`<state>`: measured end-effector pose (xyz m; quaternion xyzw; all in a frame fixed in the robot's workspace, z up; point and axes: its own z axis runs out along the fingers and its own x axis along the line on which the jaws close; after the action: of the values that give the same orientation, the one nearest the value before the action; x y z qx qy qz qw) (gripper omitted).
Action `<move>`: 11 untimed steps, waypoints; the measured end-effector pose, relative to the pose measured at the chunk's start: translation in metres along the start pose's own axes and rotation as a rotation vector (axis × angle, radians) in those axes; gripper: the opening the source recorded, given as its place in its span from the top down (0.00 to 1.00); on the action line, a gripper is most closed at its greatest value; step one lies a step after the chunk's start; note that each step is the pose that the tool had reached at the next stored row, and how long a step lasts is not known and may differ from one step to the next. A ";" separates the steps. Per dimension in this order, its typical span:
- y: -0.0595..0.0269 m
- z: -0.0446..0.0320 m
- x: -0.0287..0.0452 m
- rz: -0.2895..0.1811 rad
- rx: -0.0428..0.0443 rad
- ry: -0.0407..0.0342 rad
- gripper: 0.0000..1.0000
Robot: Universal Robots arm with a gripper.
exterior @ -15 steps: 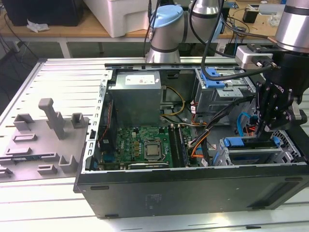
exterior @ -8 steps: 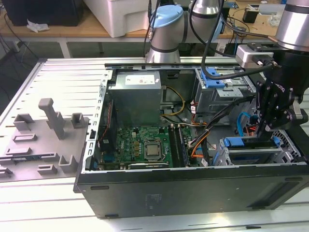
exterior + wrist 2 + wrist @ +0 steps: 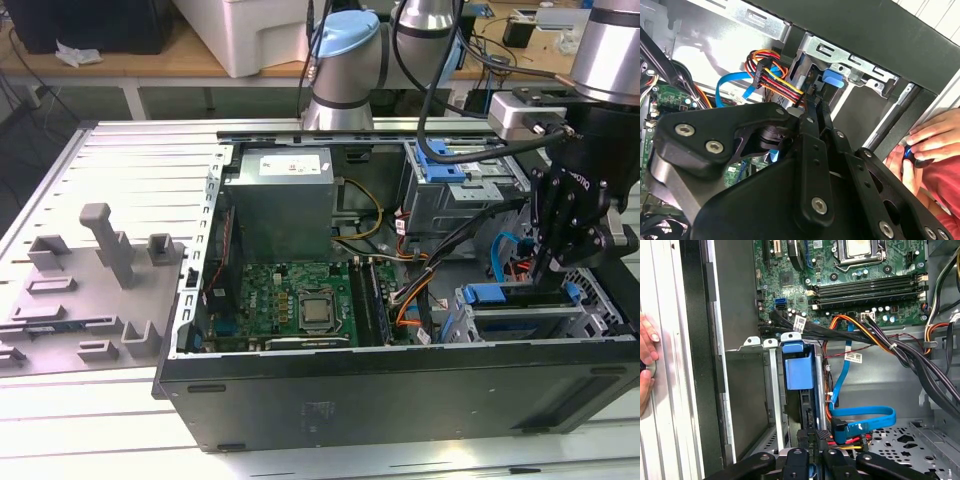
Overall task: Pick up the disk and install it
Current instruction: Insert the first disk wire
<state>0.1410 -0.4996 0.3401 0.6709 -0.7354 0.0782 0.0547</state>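
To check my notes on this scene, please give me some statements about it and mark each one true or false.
The tool hangs over the drive cage at the exterior view's right. True.
The computer case has its side closed. False: it is open, the motherboard shows.
The disk sits in that cage. True.
A person's hand rests on the motherboard. False: the hand is outside the case.
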 end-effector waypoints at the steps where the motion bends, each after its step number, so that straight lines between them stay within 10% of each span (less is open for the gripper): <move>1: 0.0000 0.0000 -0.0001 0.000 0.0000 -0.0001 0.83; 11: -0.0001 0.0003 0.0014 0.001 0.0022 -0.0074 0.83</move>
<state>0.1409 -0.5011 0.3401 0.6710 -0.7357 0.0765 0.0512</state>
